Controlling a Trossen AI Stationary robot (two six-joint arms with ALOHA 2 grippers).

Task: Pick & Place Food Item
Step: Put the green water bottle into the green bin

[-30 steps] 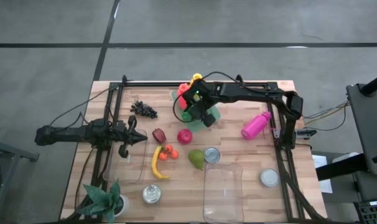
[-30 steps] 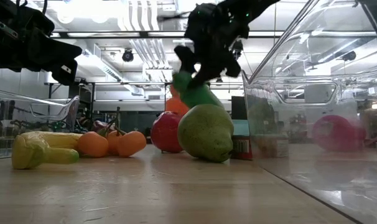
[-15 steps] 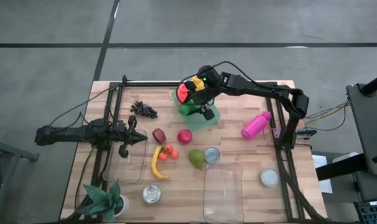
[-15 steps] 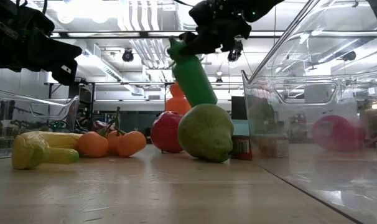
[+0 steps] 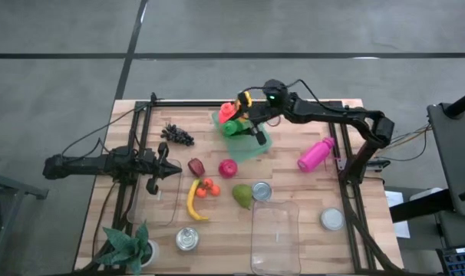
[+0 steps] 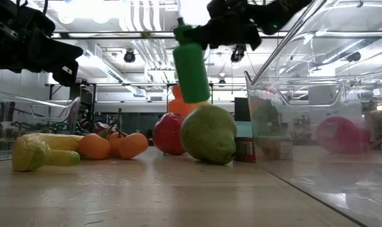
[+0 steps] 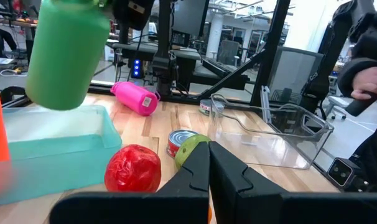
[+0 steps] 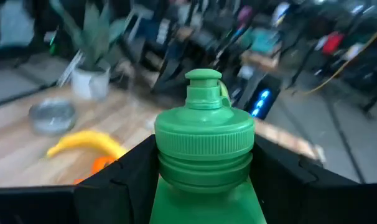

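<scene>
Above the far middle of the worktop [image 5: 294,192], the right claw [image 5: 252,123] is clamped part-way shut around the neck of a green bottle [image 5: 234,127], just under its screw cap, as the right wrist view shows with a dark finger [image 8: 126,180] on either side. The bottle now hangs clear of the worktop, over the teal tray [image 5: 257,146], with its base swung down so that it looks close to upright in the low view. A second ago it was low and tilted behind the pear [image 6: 208,134]; half a second ago it was rising at a slant; now it is higher and straighter, and the right arm has drawn back towards the far edge. So the pick looks done and the carry under way; where it is to go I cannot tell, though the teal tray below it is a likely spot. A bottle is hardly food, whatever the task says.

The food lies untouched near the middle: pear, red apple [image 5: 228,168], banana [image 5: 192,201], small oranges [image 5: 206,188], grapes [image 5: 177,136]. None of these has shifted.

The left claw [image 5: 169,170] waits at the left, shut on nothing, unmoved.
</scene>
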